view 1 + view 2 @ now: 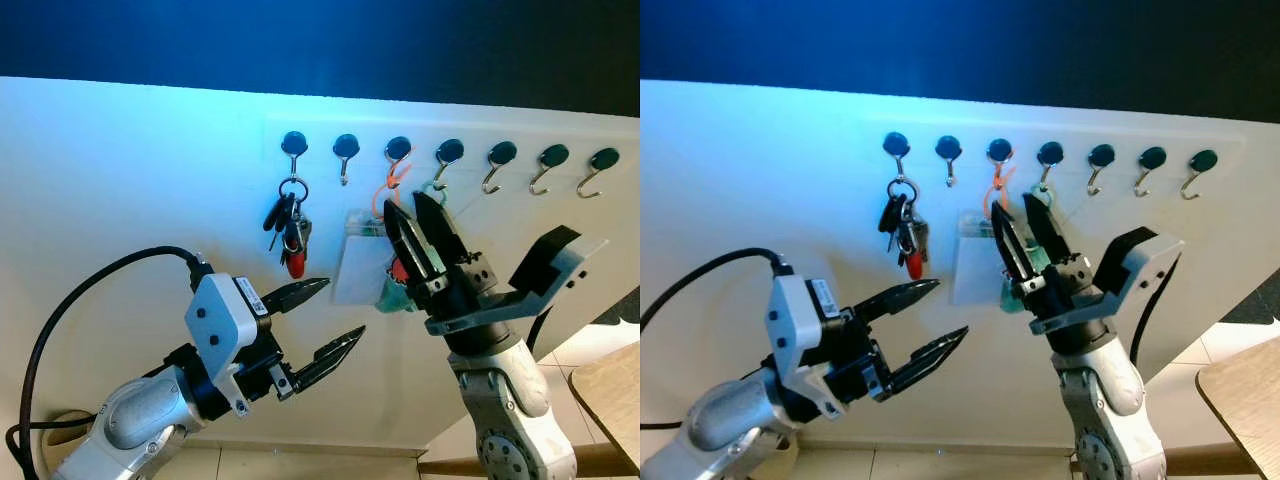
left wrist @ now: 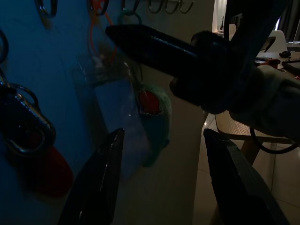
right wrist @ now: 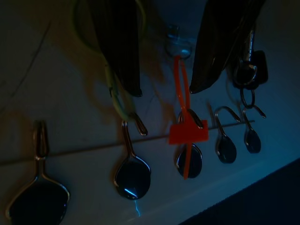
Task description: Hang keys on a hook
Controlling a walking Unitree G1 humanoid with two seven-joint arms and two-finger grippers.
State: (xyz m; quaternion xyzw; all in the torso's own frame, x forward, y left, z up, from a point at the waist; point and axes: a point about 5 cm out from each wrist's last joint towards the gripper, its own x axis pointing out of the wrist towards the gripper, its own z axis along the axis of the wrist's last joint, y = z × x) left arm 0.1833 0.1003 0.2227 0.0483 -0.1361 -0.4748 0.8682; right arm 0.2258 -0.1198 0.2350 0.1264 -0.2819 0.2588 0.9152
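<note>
- One bunch of keys [image 1: 288, 228] with a red fob hangs from the leftmost hook [image 1: 294, 148] on the white wall [image 1: 120, 170], free of both our grippers.
- Seven dark-capped hooks sit in a row; the second hook [image 1: 345, 152] beside the keys is bare.
- From the third hook [image 1: 398, 155] an orange loop [image 1: 388, 190] carries a clear card sleeve [image 1: 358, 262].
- From the fourth hook [image 1: 448, 156] a green cord hangs down to a green pouch [image 2: 157, 117] with a red patch, just beside the sleeve.
- Our right gripper [image 1: 418, 232] points up at the wall, its fingers parted and empty, the tips just below the third and fourth hooks and in front of the sleeve and pouch.
- Our left gripper [image 1: 322, 318] hovers lower, below and to the right of the keys, its fingers spread wide and holding nothing.
- Three hooks to the right are bare.
</note>
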